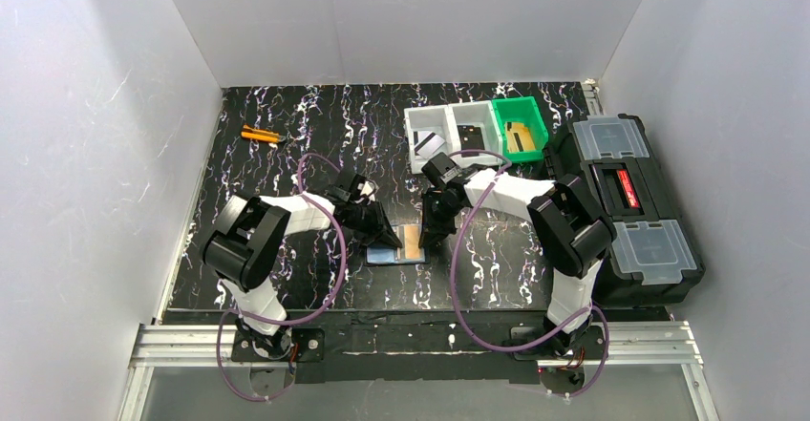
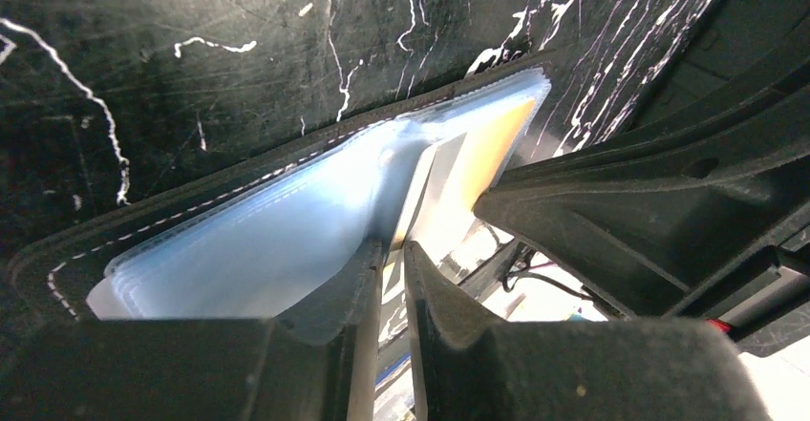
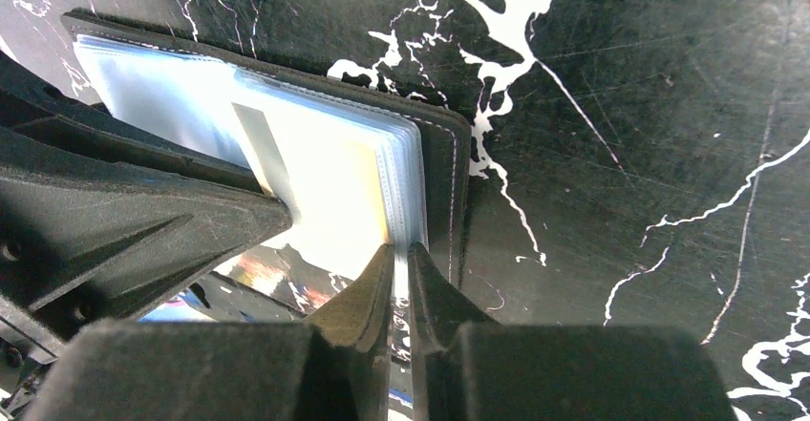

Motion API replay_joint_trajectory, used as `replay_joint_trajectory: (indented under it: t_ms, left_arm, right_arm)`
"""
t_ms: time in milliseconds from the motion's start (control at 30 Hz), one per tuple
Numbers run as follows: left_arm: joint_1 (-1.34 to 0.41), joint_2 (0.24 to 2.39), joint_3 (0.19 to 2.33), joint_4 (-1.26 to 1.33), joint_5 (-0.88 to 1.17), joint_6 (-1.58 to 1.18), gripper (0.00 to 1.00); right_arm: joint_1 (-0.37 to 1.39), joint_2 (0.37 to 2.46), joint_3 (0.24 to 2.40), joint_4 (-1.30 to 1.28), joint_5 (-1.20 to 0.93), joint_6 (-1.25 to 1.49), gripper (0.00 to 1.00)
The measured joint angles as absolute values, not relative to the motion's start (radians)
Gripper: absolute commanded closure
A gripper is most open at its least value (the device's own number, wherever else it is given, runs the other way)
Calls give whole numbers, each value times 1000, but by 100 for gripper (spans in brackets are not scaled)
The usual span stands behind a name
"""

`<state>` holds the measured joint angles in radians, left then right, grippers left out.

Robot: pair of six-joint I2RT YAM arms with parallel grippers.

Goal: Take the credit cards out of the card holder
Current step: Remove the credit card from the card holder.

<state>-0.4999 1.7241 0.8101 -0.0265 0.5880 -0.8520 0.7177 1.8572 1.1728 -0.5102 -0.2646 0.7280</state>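
Note:
The card holder (image 1: pixel 394 251) lies open on the dark marbled table between my two grippers, its glossy blue-grey sleeves up. It shows in the left wrist view (image 2: pixel 239 240) and the right wrist view (image 3: pixel 439 168). A card (image 3: pixel 287 168) with a grey stripe sits inside a clear sleeve; in the top view it looks tan (image 1: pixel 411 242). My left gripper (image 1: pixel 382 235) (image 2: pixel 392 249) is closed down on the holder's middle, at the striped card's inner edge, only a thin slit between its fingers. My right gripper (image 1: pixel 427 235) (image 3: pixel 401 249) is shut on the right edge of the sleeves. Another silvery card (image 1: pixel 429 144) lies in a white bin.
Two white bins (image 1: pixel 449 115) and a green bin (image 1: pixel 535 120) stand at the back right. A large black toolbox (image 1: pixel 630 206) with clear lids sits on the right. A small orange tool (image 1: pixel 260 135) lies at the back left. White walls enclose the table.

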Motion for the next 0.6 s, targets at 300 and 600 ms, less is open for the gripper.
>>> replay_joint_trajectory:
  t_ms: [300,600]
  left_arm:
    - [-492,1712,771,30,602,-888,100]
    - [-491,1690,767,14,583,-875,100]
  right_arm:
    - [717,1870,1190,-530,-268,727,89]
    - [715,1873,1195,-538,-271,730,92]
